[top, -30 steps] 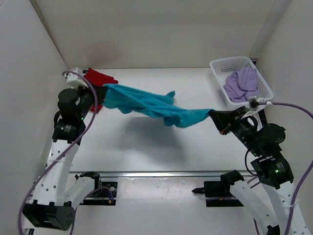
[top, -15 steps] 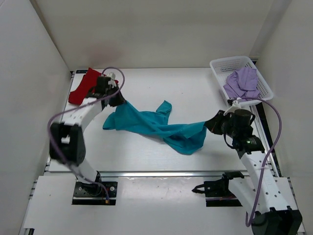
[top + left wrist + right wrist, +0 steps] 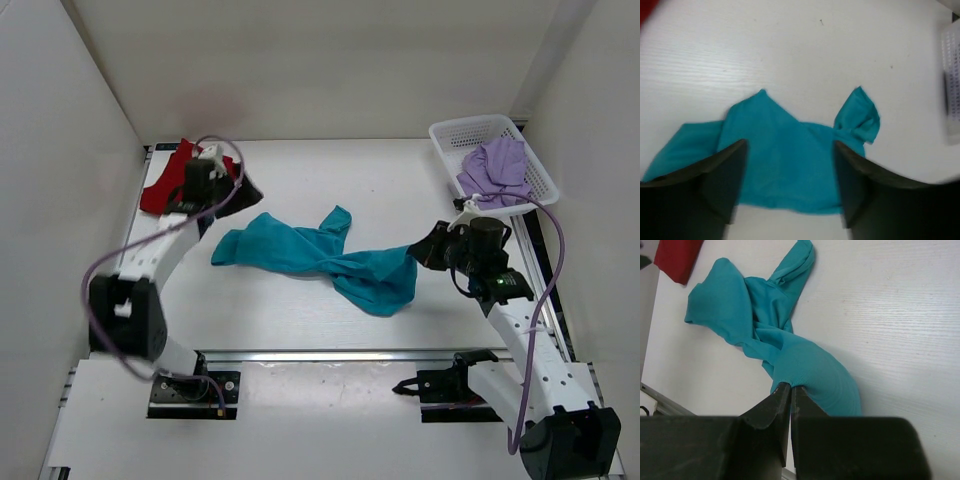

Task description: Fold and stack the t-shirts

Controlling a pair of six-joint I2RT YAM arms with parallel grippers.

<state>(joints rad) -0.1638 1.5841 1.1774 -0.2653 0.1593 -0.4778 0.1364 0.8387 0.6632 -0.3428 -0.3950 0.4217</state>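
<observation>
looking down from the top cam: the middle shirt [image 3: 300,248] lies across the centre of the table [image 3: 400,180], running left to right. its right end is pinched in the right gripper [image 3: 417,252], which sits on the table's right side, in front of the basket [image 3: 450,135]. the basket's in the far right corner, with the basket shirt [image 3: 495,170] inside it. the corner shirt [image 3: 165,185] lies in the far left corner, and the left arm crosses over it in my view. the left gripper [image 3: 243,193] is between those two shirts, just behind the middle shirt's left end, apart from it as far as i can tell.
</observation>
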